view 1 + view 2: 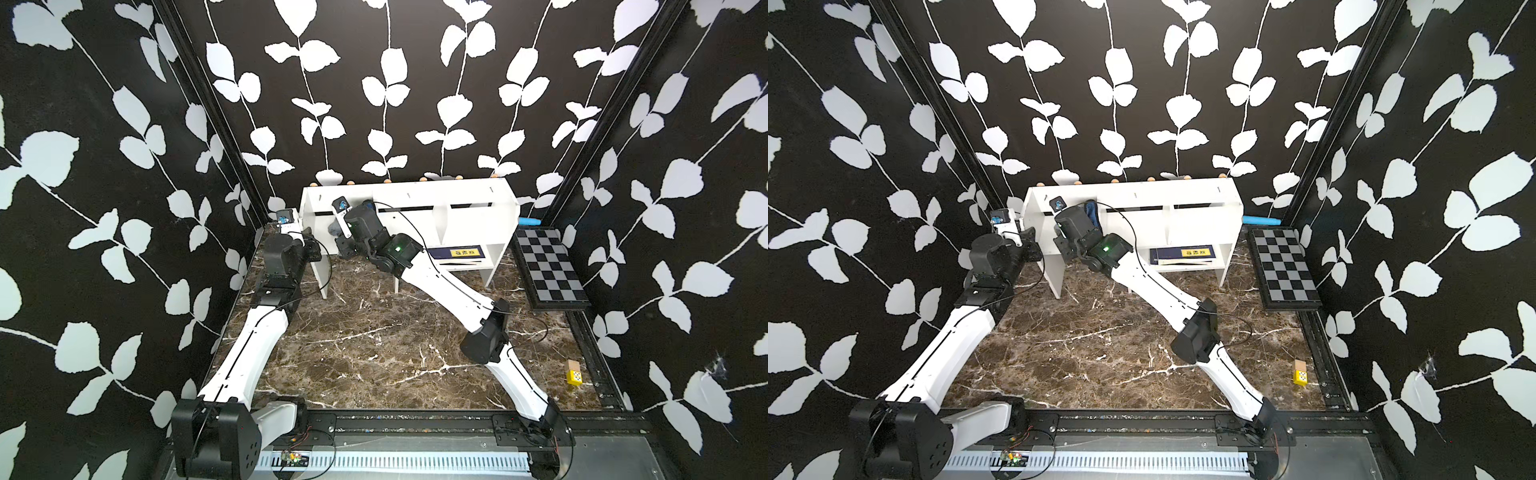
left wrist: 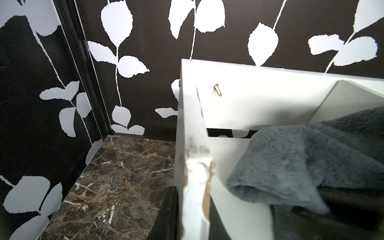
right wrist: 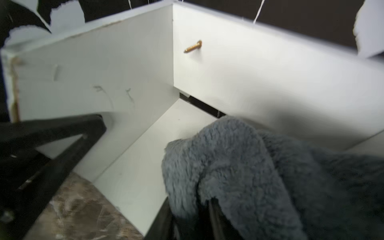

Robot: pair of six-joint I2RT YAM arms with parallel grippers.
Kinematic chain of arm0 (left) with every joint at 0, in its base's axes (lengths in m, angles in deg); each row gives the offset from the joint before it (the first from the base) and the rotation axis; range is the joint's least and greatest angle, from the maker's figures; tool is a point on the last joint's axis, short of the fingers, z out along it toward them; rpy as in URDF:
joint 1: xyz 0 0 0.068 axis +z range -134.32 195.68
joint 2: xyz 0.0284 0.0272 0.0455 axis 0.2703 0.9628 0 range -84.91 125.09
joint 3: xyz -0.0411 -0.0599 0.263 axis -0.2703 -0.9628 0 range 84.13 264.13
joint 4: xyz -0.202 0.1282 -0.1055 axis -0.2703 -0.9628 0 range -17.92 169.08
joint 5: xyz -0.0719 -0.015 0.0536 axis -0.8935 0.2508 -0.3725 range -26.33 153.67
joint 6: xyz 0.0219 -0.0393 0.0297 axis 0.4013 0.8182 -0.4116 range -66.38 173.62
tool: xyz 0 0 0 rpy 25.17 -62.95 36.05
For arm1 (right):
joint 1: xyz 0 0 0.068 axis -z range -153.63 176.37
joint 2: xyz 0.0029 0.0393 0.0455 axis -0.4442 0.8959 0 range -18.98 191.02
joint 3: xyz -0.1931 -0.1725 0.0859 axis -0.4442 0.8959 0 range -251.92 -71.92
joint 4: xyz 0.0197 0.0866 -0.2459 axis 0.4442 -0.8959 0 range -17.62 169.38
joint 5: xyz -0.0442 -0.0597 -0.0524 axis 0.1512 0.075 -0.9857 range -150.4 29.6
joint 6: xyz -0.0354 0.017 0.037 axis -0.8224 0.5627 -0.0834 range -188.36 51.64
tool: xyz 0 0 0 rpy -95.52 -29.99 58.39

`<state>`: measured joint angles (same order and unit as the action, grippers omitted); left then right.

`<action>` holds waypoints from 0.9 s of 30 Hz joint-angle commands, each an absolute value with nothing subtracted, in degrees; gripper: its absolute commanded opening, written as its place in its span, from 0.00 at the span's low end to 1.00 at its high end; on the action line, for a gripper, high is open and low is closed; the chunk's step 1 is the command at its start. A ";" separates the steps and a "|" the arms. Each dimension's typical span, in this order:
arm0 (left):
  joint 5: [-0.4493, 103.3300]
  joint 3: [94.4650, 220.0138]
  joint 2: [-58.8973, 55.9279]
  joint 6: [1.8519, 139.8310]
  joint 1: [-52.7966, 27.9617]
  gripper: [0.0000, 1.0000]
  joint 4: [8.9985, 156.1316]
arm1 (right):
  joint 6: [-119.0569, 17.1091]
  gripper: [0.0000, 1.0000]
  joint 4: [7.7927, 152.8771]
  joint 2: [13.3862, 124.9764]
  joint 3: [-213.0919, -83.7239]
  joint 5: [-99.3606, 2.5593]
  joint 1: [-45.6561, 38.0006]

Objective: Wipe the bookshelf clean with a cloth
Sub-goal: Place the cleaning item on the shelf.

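Top views: bookshelf stands at the back of the marble table against the rear wall, in both top views. Left gripper is at the shelf's left end panel. Right gripper is inside the upper left compartment, and the cloth shows blue just beside it. Checkered board lies to the shelf's right, apart from it.

Left wrist: the end panel's edge runs between the fingers. The gap is narrow and they're clamped on the panel. Grey face of the cloth is bunched inside the compartment. A brass screw sticks out of the back board.

Right wrist: cloth drapes over the right fingers and hides the tips. They're a little way apart. Can't tell whether they grip it. Cloth hangs over the compartment floor, near the back board. Left gripper's black finger sits against the end panel's inner face.
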<state>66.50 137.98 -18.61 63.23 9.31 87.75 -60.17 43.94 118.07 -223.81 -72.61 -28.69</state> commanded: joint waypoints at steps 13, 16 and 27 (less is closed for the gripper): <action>64.03 138.49 -19.87 74.80 9.27 0.05 87.41 | -65.54 0.81 49.72 102.27 -214.06 -76.37 -32.81; 64.43 138.62 -19.87 74.76 9.27 0.13 86.91 | -66.84 0.91 53.31 97.03 -208.60 -78.03 -33.93; 74.39 144.39 -25.16 75.58 9.27 0.69 75.85 | -68.28 0.98 63.28 69.34 -181.08 -92.52 -28.67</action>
<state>70.70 140.80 -22.37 73.72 9.33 80.14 -67.65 57.73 76.46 -185.85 -85.24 -32.10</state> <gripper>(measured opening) 0.687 0.974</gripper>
